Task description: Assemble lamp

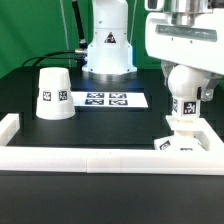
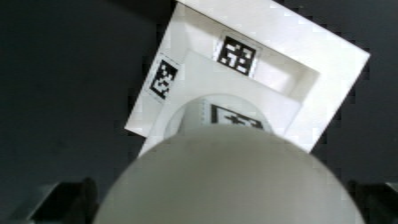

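My gripper (image 1: 184, 97) is open around the white ball-shaped bulb (image 1: 184, 106), which stands upright, neck down, on the small square base (image 1: 186, 143) at the exterior view's right. In the wrist view the bulb (image 2: 222, 175) fills the lower part between my dark fingers (image 2: 64, 201). The tagged base (image 2: 267, 60) lies beyond the bulb. Whether the neck is seated in the base I cannot tell. The tapered shade (image 1: 52, 92) stands alone, mouth down, at the exterior view's left.
The marker board (image 1: 105, 99) lies flat between the shade and the base. A long white border rail (image 1: 100, 158) runs along the front, with a short arm at the left (image 1: 10, 128). The arm's own pedestal (image 1: 108, 48) stands behind.
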Robot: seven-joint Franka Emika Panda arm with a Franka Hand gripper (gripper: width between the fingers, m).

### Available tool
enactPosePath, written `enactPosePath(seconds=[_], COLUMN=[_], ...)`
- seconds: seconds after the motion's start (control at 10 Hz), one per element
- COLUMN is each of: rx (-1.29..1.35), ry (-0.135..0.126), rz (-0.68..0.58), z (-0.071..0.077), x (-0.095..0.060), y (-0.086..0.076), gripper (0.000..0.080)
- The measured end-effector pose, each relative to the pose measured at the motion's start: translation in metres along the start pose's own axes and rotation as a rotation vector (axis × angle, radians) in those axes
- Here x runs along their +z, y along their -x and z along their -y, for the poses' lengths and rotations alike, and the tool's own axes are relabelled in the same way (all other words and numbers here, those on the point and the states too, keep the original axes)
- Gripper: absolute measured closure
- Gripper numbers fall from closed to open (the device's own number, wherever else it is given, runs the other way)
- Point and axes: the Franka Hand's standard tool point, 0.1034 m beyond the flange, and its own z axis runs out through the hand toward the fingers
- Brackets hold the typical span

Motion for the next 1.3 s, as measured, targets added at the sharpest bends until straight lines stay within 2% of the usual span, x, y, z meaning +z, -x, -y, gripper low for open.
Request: enactPosePath(seconds=[0.2,0.6,1.0,1.3], rx=[-0.252,-0.650,-0.978,-1.127], ry=[-0.009,-0.008,-0.007,-0.007], rz=[-0.003,-0.003,-0.007,-0.012], z=[0.0031,0.0055,0.0049,0.0049], x=[-0.0003,0.0001,-0.0008,-0.0023], y=[0.0038,0.0106,0.0061,0.0025], gripper=[0.0102,0.0100,0.0100,0.0100])
